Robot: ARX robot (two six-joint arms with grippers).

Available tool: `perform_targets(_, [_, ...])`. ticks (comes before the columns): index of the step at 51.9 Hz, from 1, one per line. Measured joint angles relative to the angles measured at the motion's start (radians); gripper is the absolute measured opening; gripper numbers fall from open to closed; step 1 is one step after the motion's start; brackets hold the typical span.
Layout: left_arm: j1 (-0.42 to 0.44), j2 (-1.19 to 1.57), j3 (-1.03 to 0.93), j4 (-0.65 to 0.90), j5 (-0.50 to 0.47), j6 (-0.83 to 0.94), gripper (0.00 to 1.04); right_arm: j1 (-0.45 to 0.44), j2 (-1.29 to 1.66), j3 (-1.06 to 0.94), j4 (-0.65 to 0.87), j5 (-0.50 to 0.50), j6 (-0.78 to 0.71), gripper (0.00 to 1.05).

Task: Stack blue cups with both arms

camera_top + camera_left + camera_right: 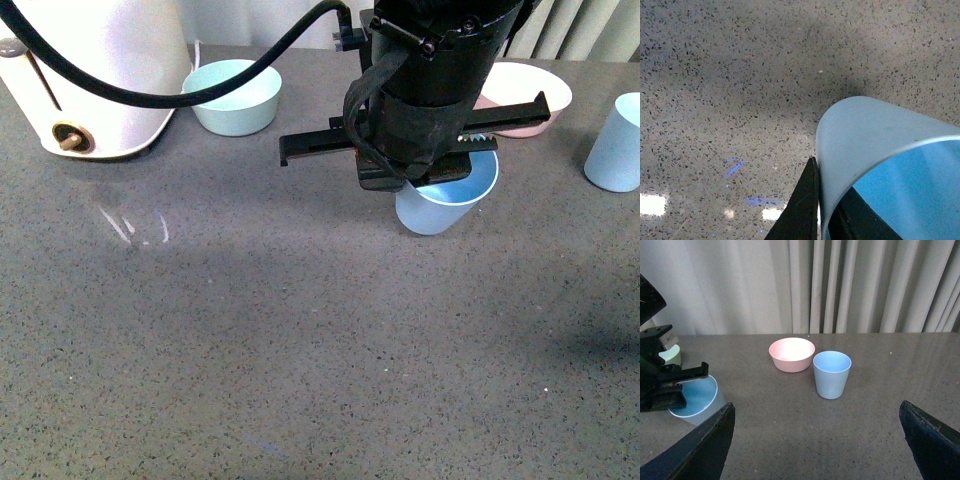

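Left gripper (430, 182) clamped on the rim of the held cup (447, 200). In the left wrist view one finger (802, 210) sits outside the cup wall and a dark part sits inside the mouth, with the wall pinched between them. The held cup is tilted, mouth up and leaning right. It is mid-table, a bit right of centre, on the near side of the pink bowl (525, 100). Cannot tell if its base touches the gray table (300, 350). The left arm (440, 80) comes down from the far side and covers most of the cup's rim.

The free cup (615, 145) stands upright at the far right edge, right of the pink bowl and well apart from the held cup. It is empty, with nothing touching it.

The right gripper (816, 409) does not show in the front view. In the right wrist view its fingers (695, 450) are spread wide with nothing between them, facing the free cup and the pink bowl.

The mint bowl (237, 95) is far left of centre, just beside a white appliance (100, 70). A black cable (150, 95) runs across the appliance to the left arm.
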Motion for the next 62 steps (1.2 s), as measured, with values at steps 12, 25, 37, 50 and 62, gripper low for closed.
perform_targets(12, [-0.002, 0.015, 0.011, -0.001, 0.006, -0.028, 0.2, 0.0, 0.0, 0.0, 0.0, 0.0, 0.0, 0.96])
perform_targets(25, [-0.002, 0.015, 0.011, 0.003, 0.01, -0.038, 0.55, 0.0, 0.0, 0.0, 0.0, 0.0, 0.0, 0.96])
perform_targets(37, [-0.002, -0.014, -0.027, 0.064, -0.019, -0.036, 0.94, 0.0, 0.0, 0.0, 0.0, 0.0, 0.0, 0.96])
perform_targets(50, [-0.01, -0.142, -0.129, 0.153, -0.018, -0.031, 0.96, 0.0, 0.0, 0.0, 0.0, 0.0, 0.0, 0.96])
perform_targets(62, [0.015, -0.322, -0.308, 0.285, -0.051, 0.004, 0.96, 0.0, 0.0, 0.0, 0.0, 0.0, 0.0, 0.96])
